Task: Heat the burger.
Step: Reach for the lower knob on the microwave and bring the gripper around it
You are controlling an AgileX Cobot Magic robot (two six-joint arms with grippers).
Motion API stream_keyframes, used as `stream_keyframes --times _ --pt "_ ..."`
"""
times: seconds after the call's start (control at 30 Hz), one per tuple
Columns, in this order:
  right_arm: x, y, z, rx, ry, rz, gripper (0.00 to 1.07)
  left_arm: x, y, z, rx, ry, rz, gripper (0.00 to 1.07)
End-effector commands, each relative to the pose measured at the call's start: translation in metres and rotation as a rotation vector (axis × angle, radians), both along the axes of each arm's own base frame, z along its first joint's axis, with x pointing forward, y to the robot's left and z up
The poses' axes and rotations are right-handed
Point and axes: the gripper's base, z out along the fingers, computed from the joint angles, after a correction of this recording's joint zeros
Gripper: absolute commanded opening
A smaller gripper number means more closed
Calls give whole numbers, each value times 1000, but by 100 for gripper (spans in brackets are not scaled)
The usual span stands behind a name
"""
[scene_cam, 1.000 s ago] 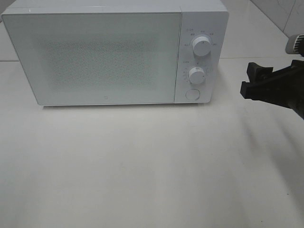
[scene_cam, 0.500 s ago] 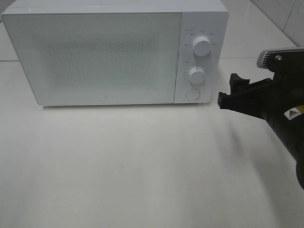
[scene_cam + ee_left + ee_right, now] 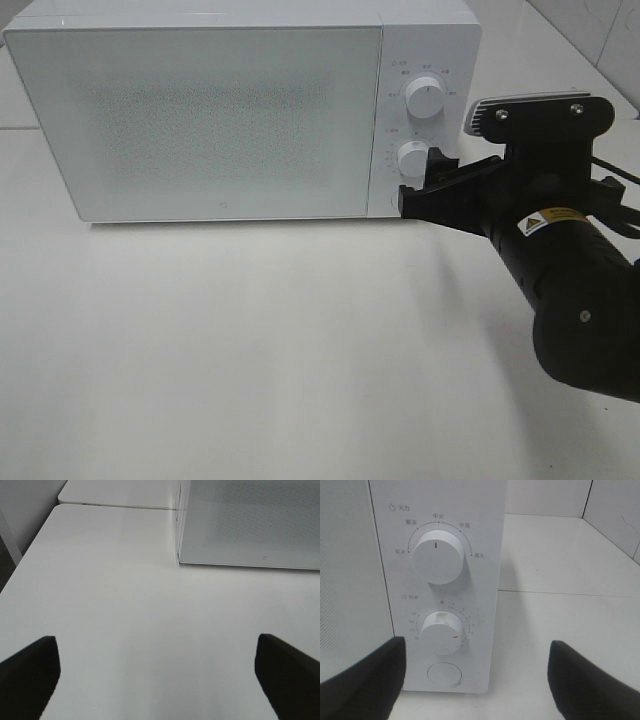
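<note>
White tabletop [image 3: 250, 350] fills the lower half of the high view, with pale tiles at the upper right corner. The right gripper [image 3: 420, 182] sits right of centre in that view, its black fingers [image 3: 404, 200] spread wide and holding nothing, tips just in front of the control panel [image 3: 425, 125]. In its wrist view the round button [image 3: 444, 674] and the lower dial [image 3: 442, 632] lie between the two fingers. That dial's red mark is turned off the zero, while the upper dial [image 3: 439, 556] points its mark straight up. The left gripper [image 3: 156, 645] is also wide and empty, over bare table, well apart from the microwave [image 3: 220, 120], and is out of the high view.

The burger shows in no view. The frosted door [image 3: 200, 120] is closed and hides the cavity, so I cannot tell whether it is inside, which way it faces, or how its long axis runs. If it is inside, it lies to the left of the right gripper, behind the door. The right arm is plainly the nearer one, and the coming move looks to turn on the controls.
</note>
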Motion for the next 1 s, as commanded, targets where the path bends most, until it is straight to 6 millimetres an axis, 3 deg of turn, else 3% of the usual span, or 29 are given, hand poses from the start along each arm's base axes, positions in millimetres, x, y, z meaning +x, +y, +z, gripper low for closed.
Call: stream_keyframes --times 0.03,0.5,0.87,1.0 --pt "6 6 -1 -11 -9 8 76 -3 -1 -1 -5 -25 -2 98" --pt "29 32 -24 -9 -17 49 76 -3 -1 -1 -5 -25 -2 98" --pt "37 37 -28 -11 -34 43 76 -3 -1 -1 -5 -25 -2 98" --pt "49 34 -32 2 -19 20 76 -3 -1 -1 -5 -25 -2 98"
